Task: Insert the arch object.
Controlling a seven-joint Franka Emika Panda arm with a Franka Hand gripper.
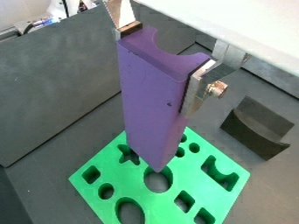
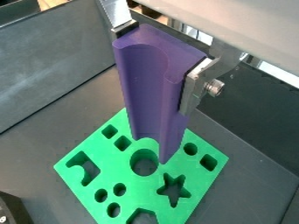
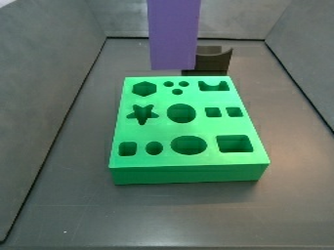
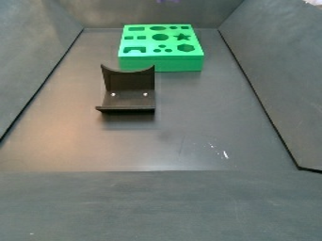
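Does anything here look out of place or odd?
No: the end effector holds the tall purple column over the green board, while the dark holder sits empty on the floor beside the board.

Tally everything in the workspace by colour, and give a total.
Purple: 1, the column, held in the jaws of the gripper above the board.
Green: 1, the board with shaped holes.
Dark: 1, the fixture on the floor, apart from the board.
Total: 3
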